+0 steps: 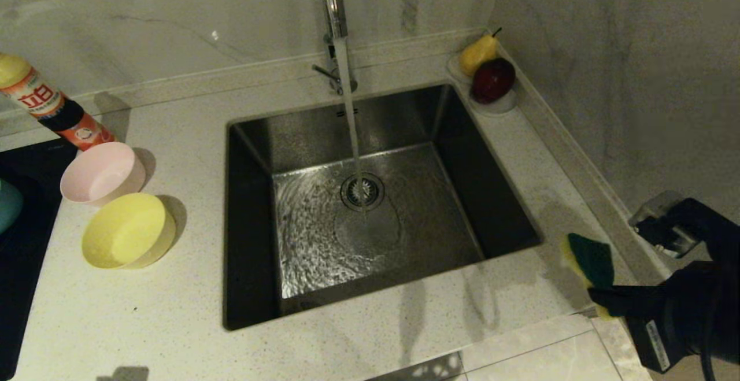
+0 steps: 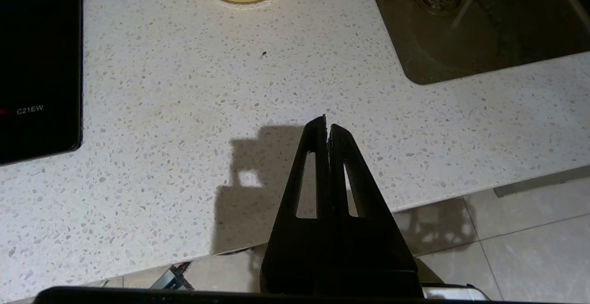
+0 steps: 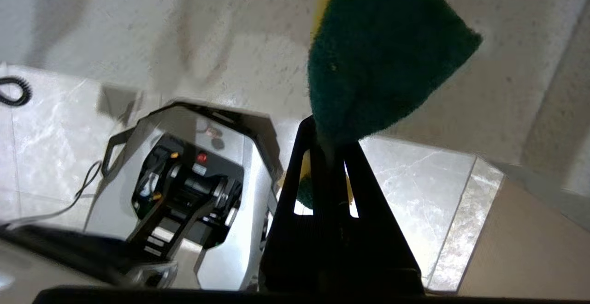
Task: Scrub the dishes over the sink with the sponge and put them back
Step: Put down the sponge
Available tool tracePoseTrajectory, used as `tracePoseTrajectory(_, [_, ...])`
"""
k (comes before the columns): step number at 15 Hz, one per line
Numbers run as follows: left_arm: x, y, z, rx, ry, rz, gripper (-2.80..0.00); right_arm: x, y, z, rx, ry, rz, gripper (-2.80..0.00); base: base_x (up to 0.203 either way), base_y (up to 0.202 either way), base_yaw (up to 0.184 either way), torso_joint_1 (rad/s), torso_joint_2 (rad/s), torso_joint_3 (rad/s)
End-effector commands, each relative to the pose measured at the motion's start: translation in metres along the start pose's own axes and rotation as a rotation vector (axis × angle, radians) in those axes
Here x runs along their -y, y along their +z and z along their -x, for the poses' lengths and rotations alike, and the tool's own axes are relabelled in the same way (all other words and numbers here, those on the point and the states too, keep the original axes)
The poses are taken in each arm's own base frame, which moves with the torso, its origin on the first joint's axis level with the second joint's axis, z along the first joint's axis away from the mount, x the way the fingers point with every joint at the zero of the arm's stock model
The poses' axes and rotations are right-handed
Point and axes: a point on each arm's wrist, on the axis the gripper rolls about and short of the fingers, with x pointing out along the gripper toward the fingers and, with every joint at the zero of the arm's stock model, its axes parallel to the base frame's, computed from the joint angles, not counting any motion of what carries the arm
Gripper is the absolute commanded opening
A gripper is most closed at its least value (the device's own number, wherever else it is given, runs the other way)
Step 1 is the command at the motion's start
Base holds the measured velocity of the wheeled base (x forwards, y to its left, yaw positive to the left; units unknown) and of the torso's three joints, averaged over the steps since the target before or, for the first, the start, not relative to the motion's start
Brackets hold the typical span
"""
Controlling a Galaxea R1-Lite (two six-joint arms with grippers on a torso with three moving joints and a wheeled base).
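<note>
Two bowls (image 1: 115, 204) (pink, yellow), one sponge (image 1: 589, 261).

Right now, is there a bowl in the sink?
No, the sink holds only running water, and the pink bowl and yellow bowl sit on the counter to its left.

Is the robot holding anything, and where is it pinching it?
The right end effector pinches the sponge by one end. The left end effector holds nothing.
</note>
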Motion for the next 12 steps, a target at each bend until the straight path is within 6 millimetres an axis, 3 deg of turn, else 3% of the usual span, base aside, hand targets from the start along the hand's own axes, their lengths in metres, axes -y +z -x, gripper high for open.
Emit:
tracePoseTrajectory(1, [0.0, 0.0, 0.0, -0.003, 0.0, 0.0, -2.8, 0.0, -0.005, -0.023, -0.054, -0.026, 0.002, -2.8, 0.0, 0.0, 0.0, 0.0, 0.0, 0.0])
tracePoseTrajectory(5, [0.0, 0.0, 0.0, -0.003, 0.0, 0.0, -2.8, 0.007, -0.004, -0.053, -0.012, -0.064, -0.03, -2.8, 0.0, 0.0, 0.0, 0.0, 0.0, 0.0])
tracePoseTrajectory(12, [0.0, 0.0, 0.0, -0.003, 0.0, 0.0, -2.8, 0.03, -0.007, -0.087, -0.031, -0.163, -0.033, -2.8, 0.0, 0.0, 0.0, 0.0, 0.0, 0.0])
